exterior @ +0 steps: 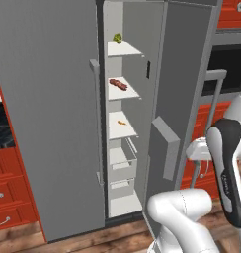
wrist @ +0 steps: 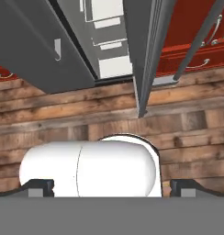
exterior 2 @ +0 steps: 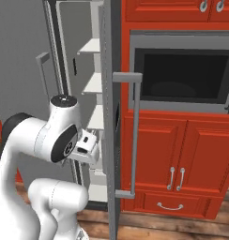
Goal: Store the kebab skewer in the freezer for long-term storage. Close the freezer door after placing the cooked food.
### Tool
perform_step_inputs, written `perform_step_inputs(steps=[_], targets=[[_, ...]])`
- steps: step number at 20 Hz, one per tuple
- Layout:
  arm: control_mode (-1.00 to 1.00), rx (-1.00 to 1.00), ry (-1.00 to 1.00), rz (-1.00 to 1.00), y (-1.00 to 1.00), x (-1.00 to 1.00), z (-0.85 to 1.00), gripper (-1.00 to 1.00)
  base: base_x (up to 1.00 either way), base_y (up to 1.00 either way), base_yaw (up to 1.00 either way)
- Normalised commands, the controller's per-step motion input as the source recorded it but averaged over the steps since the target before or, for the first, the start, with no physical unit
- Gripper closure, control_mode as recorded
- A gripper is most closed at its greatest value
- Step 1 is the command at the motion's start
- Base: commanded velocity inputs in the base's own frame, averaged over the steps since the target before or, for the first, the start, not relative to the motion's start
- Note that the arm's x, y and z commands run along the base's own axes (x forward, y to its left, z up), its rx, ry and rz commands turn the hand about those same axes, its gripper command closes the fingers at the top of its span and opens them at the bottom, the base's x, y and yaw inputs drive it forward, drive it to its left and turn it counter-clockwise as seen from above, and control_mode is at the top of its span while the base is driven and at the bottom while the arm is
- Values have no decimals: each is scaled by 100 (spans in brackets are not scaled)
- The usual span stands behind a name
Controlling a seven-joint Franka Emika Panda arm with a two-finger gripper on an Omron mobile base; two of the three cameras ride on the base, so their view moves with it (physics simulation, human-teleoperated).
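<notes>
The freezer [exterior: 123, 128] stands open, showing white shelves and pale drawers [exterior: 121, 165]. The kebab skewer [exterior: 118, 84] lies on the second shelf from the top, its reddish-brown meat chunks in plain sight. The freezer door [exterior: 184, 89] is swung wide open to the right, and in the right base view the freezer door [exterior 2: 109, 117] is seen edge-on with its bar handle [exterior 2: 133, 136]. My hand [exterior: 199, 150] hangs low in front of the door's inner face, well below the skewer. In the hand view my gripper [wrist: 111, 187] points down at the floor, open and holding nothing.
A green item [exterior: 117, 37] sits on the top shelf and a small orange item [exterior: 122, 122] on the third. The plain grey door [exterior: 48, 113] stays shut on the left. Red cabinets [exterior 2: 182, 150] and a dark oven [exterior 2: 182, 77] stand right of the open door. The floor [wrist: 109, 119] is wood.
</notes>
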Motion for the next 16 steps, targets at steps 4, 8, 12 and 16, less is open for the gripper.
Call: perform_step_inputs(steps=[4, 8, 12, 16], targets=[[-100, 19, -1, 20, -94, 74, -8, -100, 0, 0, 0], [-100, 17, -10, 11, -36, 76, -12, -100, 0, 0, 0], [-100, 21, -15, 8, -52, 88, -21, -100, 0, 0, 0], [-100, 25, -15, 5, -55, 95, -21, -100, 0, 0, 0]])
